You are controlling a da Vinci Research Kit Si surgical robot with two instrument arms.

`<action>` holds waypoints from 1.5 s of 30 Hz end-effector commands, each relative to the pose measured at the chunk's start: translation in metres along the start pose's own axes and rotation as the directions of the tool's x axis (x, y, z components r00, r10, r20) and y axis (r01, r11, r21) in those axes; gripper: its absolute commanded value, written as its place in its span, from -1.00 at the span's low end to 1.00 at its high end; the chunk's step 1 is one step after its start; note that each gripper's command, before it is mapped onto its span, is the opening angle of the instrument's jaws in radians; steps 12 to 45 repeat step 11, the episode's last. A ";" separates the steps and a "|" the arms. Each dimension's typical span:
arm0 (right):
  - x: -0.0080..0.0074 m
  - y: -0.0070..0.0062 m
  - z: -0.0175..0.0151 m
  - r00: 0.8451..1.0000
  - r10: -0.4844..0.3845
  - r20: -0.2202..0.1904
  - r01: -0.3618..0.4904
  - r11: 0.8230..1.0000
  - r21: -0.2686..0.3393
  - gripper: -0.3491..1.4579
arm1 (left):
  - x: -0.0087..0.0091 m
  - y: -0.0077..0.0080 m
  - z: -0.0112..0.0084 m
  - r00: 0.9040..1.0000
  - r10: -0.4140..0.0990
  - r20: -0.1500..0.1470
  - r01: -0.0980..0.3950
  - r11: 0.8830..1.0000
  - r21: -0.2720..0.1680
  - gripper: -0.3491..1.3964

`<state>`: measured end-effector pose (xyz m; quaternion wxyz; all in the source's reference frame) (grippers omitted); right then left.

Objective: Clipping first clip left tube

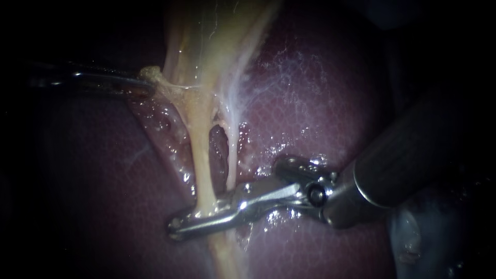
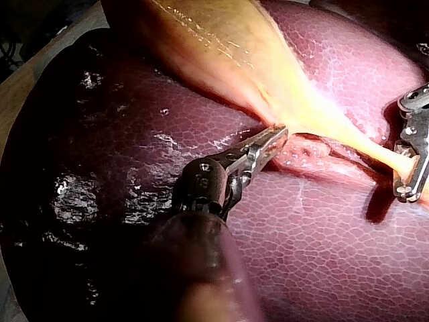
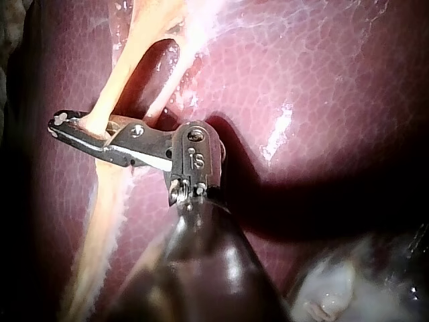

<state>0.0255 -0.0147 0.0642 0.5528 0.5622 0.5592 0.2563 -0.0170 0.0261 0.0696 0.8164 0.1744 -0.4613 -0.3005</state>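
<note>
The pale yellow gallbladder (image 1: 206,41) narrows into two tubes over the dark red liver (image 1: 320,103). The thick yellowish left tube (image 1: 201,155) runs down beside the thin whitish right tube (image 1: 233,155), with a dark gap between them. My right instrument (image 1: 175,226) reaches across from the right, and its long jaws are shut on the left tube low down. The right wrist view shows the left tube (image 3: 100,107) pinched between the jaws of that instrument (image 3: 57,124). My left instrument (image 1: 147,77) is shut on a tag of gallbladder tissue and holds it out leftwards, as the left wrist view (image 2: 275,137) also shows.
Wet, glistening liver surface surrounds the tubes on all sides. A pale whitish lump (image 1: 408,237) lies under the right instrument's shaft. In the left wrist view the right instrument (image 2: 405,181) stands ahead of and beyond the left instrument's jaws.
</note>
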 end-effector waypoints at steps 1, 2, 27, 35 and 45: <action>0.0000 0.0000 0.0000 1.000 -0.001 -0.001 0.001 1.000 -0.001 -1.00 | 0.0000 0.0000 0.0000 1.000 0.000 0.000 0.000 1.000 0.000 -1.00; 0.0000 0.0000 0.0000 1.000 -0.001 -0.001 0.001 1.000 -0.001 -1.00 | 0.0000 0.0000 0.0000 1.000 0.000 0.000 0.000 1.000 0.000 -1.00; 0.0000 0.0001 -0.0001 1.000 -0.001 -0.001 0.001 1.000 -0.002 -1.00 | 0.0000 0.0000 0.0000 1.000 0.000 0.000 0.000 1.000 0.000 -1.00; 0.0000 0.0001 -0.0001 1.000 -0.001 -0.001 0.001 1.000 -0.002 -1.00 | 0.0000 0.0000 0.0000 1.000 0.000 0.000 0.000 1.000 0.000 -1.00; 0.0000 0.0001 -0.0001 1.000 -0.001 -0.001 0.001 1.000 -0.002 -1.00 | 0.0000 0.0000 0.0000 1.000 0.000 0.000 0.000 1.000 0.000 -1.00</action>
